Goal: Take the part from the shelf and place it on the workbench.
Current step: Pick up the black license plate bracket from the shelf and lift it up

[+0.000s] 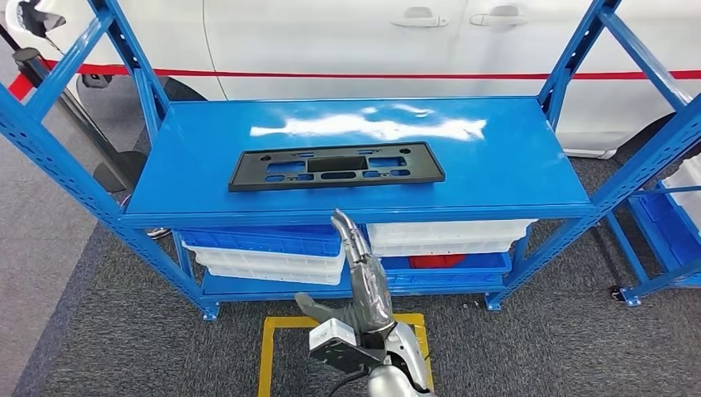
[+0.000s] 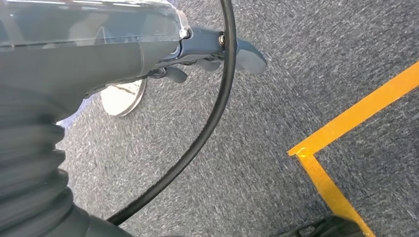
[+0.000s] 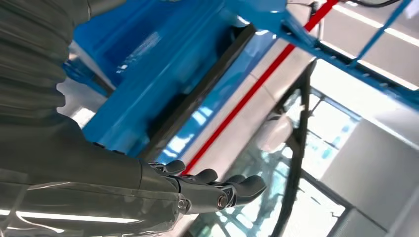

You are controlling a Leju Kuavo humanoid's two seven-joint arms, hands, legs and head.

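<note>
The flat black plastic plate with cut-outs (image 1: 336, 166) lies near the front edge of the glossy blue metal shelf (image 1: 512, 165), bare shelf around it. The right hand (image 1: 360, 266) reaches up just short of that edge, fingers close together, holding nothing.

Lighting: bright, even; you get white glare on the blue shelf top (image 1: 355, 145). Right wrist view: blown-out windows (image 3: 341, 118). Left wrist view: near foreground blurred.

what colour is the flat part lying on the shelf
Black part, on the blue shelf; clearest in the head view.
</note>
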